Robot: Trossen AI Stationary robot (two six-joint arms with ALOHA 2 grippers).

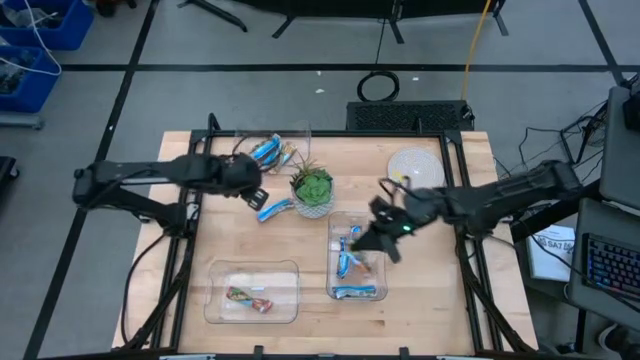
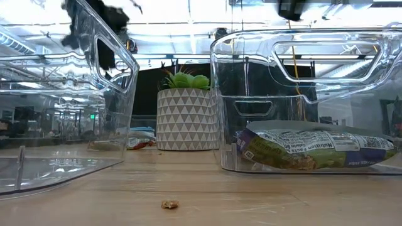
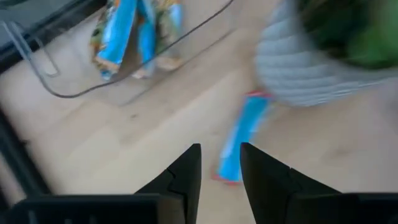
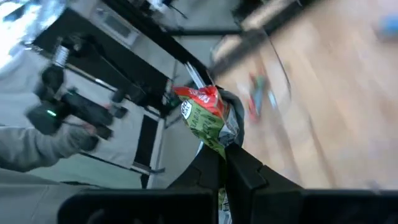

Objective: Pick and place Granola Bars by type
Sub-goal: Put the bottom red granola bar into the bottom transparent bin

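Note:
My right gripper hovers over the near right clear bin, shut on a green and red granola bar. That bin holds blue-wrapped bars; in the low view one bar lies flat on its floor. My left gripper is open and touches nothing. It is well above a blue bar that lies flat on the table beside the plant pot. More blue bars lie in the far left bin. A red and green bar lies in the near left bin. My right gripper pinches the green and red bar between its two fingers at the bar's lower part. The red-topped end sticks out past the fingertips. The bar is lifted clear of the table and the bins.
The potted plant stands mid-table between the arms. A round white disc lies at the far right. A crumb sits near the table's near edge. Bare wood shows between the two near bins.

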